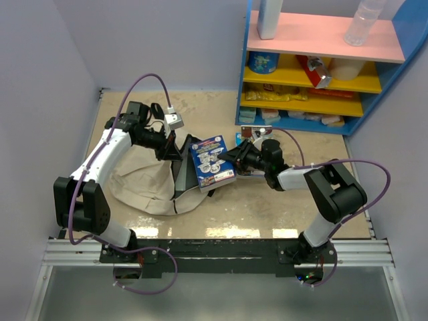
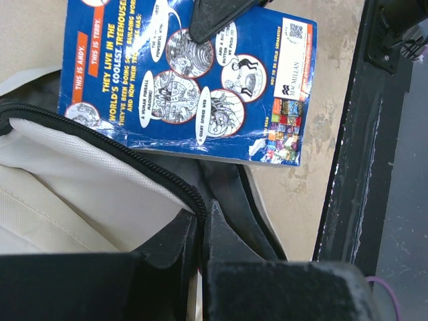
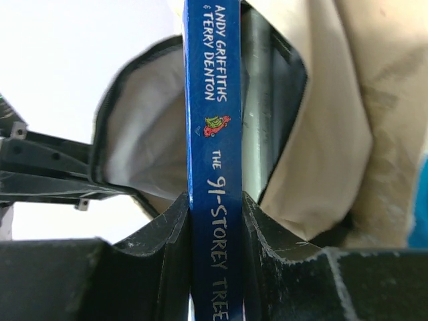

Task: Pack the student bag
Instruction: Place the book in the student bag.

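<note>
The student bag, beige with black zipper trim, lies on the table left of centre, its mouth facing right. My left gripper is shut on the bag's zipper edge and holds the opening up. In the left wrist view its jaws pinch the trim. My right gripper is shut on a blue paperback book, which hangs at the bag's mouth. In the right wrist view the book's spine runs between the fingers, with the grey-lined opening just behind it.
A blue, yellow and pink shelf unit with bottles and packets stands at the back right. Another blue flat item lies on the table behind the right gripper. The black metal rail runs along the near edge.
</note>
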Robot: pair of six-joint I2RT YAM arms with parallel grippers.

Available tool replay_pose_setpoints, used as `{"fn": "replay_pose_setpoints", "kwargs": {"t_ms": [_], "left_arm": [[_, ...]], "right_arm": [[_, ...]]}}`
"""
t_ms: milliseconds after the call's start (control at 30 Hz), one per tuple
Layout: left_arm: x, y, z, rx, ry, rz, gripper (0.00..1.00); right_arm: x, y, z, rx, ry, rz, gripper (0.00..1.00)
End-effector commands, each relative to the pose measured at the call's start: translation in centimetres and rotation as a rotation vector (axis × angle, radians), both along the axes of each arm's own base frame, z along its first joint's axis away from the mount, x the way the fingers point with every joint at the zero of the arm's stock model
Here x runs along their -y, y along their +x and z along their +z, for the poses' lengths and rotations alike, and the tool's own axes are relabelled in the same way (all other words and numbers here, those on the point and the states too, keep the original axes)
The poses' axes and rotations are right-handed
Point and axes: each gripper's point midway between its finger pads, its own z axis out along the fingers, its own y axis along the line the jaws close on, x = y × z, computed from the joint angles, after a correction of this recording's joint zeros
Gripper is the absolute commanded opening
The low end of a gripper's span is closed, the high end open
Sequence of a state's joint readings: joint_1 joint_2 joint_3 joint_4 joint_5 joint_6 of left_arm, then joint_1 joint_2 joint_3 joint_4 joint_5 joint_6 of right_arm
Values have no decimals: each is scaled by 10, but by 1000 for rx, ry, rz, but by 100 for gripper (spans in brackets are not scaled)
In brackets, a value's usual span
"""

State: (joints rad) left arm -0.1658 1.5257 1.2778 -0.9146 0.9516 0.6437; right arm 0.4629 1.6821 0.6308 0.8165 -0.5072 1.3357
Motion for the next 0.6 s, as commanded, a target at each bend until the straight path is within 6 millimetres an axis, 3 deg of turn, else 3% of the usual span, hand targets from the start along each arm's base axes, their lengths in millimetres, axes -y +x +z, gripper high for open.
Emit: {"fn": "replay_pose_setpoints", "kwargs": {"t_ms": [0, 67, 300, 567], "left_arm": [[4, 3, 24, 61, -42, -9, 0], [4, 3, 25, 58, -45, -9, 0], [4, 3, 27, 64, -42, -9, 0], [3, 3, 24, 58, -39, -9, 0]], "right_arm": [[-7, -4, 10, 34, 17, 24, 0], [-15, -10, -6, -4, -28, 61, 0], [-45, -12, 3, 30, 5, 181, 0], [-42, -23, 19, 95, 35, 218, 0]]}}
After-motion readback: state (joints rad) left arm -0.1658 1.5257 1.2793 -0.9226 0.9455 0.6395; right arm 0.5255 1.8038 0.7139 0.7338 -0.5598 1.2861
